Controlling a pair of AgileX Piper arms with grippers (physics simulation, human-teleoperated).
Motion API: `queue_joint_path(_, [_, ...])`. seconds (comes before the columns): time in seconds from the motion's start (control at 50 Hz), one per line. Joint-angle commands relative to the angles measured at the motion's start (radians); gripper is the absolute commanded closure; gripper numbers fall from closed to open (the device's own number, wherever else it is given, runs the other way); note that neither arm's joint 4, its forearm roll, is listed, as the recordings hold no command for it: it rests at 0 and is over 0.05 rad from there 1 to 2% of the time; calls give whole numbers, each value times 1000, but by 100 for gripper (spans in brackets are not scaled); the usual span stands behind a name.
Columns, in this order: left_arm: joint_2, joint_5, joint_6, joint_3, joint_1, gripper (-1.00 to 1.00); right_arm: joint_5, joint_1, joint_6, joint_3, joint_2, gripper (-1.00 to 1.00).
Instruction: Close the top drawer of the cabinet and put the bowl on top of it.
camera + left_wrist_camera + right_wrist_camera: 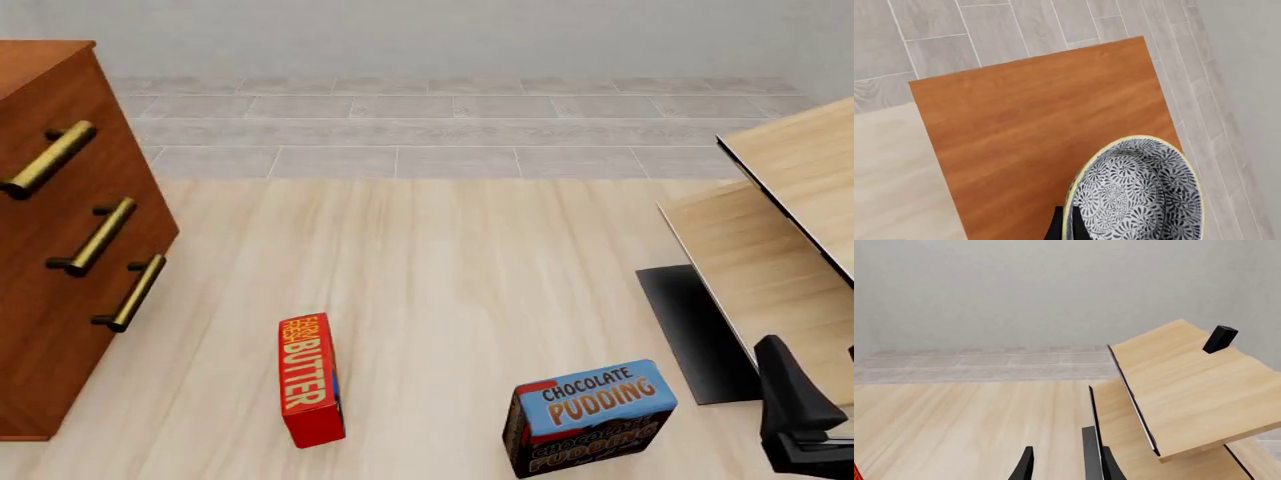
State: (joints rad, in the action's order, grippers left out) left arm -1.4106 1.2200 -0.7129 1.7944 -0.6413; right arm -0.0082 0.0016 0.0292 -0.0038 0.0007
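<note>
Bowl [1137,192] gripped at its rim by the left gripper [1066,225], one dark finger inside and one outside, held over the cabinet [1034,130] top. Top drawer [60,150] sits flush with the two below. Right gripper [1066,460], fingers narrowly apart and empty, points across the table [441,270] beside a tilted wooden board [1187,390].

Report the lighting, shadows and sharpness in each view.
Front view: flat even light, sharp; butter box casts only faint shadow. Left wrist view: bowl pattern crisp, no glare on the cabinet top. Right wrist view: soft and uniform, nothing blurred.
</note>
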Motion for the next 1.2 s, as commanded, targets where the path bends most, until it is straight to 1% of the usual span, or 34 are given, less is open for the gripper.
queue_joint_path(0.02, [-27,0,2,-1,-33,100,-1,-3,3,0,0,-100])
queue_joint_path(0.06, [-28,0,-6,-6,-23,100,-1,-4,4,0,0,-100])
queue_joint_path(0.28, [-37,0,-9,-19,-24,100,0,-4,5,-2,0,-100])
queue_joint_path(0.58, [-49,0,13,-17,-50,100,-3,-6,6,-1,0,-100])
queue_joint_path(0.62, [-50,0,22,-12,-61,100,-3,-6,7,-1,0,-100])
queue_joint_path(0.68, [-53,0,46,50,-86,100,-4,-7,8,0,0,-100])
queue_joint_path(0.7, [-54,0,46,50,-86,100,-4,-7,8,0,0,-100])
queue_joint_path(0.72, [-53,0,35,87,-48,100,-5,-7,8,0,0,-100])
queue_joint_path(0.74, [-49,0,18,72,-35,100,-4,-7,8,0,0,-100])
queue_joint_path(0.76, [-47,0,19,83,-34,100,-4,-7,8,0,0,-100])
queue_joint_path(0.78, [-50,0,21,122,-3,-100,-4,-7,8,-1,0,-100])
queue_joint_path(0.8, [-49,0,31,125,-29,-100,-3,-6,7,-1,0,-100])
queue_joint_path(0.82, [-43,0,24,99,-42,-100,-3,-6,7,-1,0,-100])
queue_joint_path(0.9, [-39,0,30,105,-62,-100,-4,-6,8,0,0,-100])
queue_joint_path(1.08, [-37,0,33,118,-56,-100,-5,-6,6,0,0,-100])
queue_joint_path(1.2, [-30,0,39,129,-75,-100,-4,-5,5,-1,0,-100])
